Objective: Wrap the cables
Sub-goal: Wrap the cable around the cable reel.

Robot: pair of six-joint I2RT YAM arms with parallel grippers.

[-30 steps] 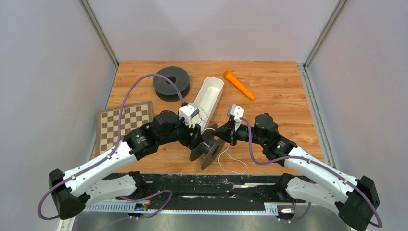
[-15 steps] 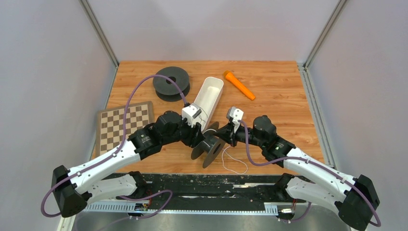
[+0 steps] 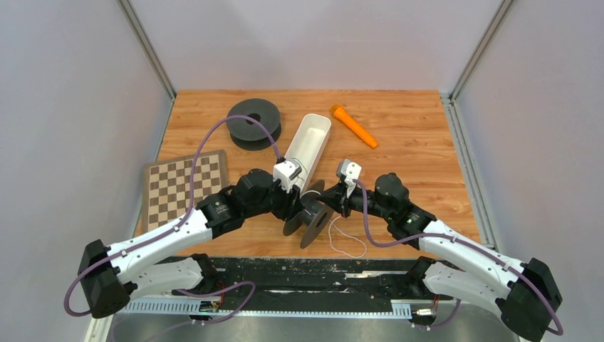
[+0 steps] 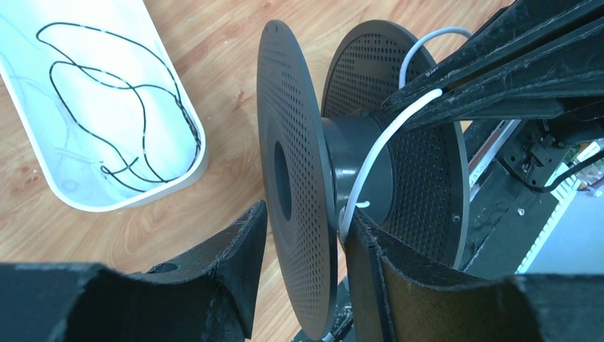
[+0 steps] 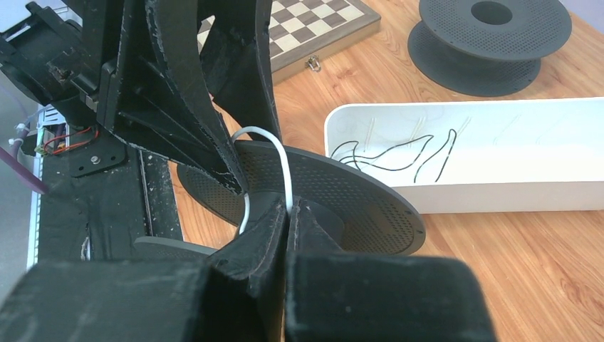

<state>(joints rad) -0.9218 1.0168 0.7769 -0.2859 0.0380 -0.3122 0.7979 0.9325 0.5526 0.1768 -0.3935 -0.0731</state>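
Observation:
A black perforated spool (image 3: pixel 308 217) stands tilted on edge at the table's front middle. My left gripper (image 3: pixel 294 206) straddles its near flange (image 4: pixel 295 178) and is part open. Its right finger (image 4: pixel 370 249) presses the white cable's end against the flange by the hub. The white cable (image 4: pixel 377 153) arcs from there to my right gripper (image 3: pixel 340 201). That gripper (image 5: pixel 290 208) is shut on the cable (image 5: pixel 274 146) just above the spool. The slack lies in a loop on the table (image 3: pixel 347 242). A dark cable (image 4: pixel 135 107) lies coiled in the white tray (image 3: pixel 316 122).
A second black spool (image 3: pixel 253 122) lies flat at the back left. An orange handle-like object (image 3: pixel 354 125) lies at the back right of the tray. A chessboard (image 3: pixel 184 182) sits at the left edge. A black strip runs along the table's front.
My left gripper has moved slightly down. My right gripper has edged closer to the spool with the cable. The slack loop on the table has shrunk a little.

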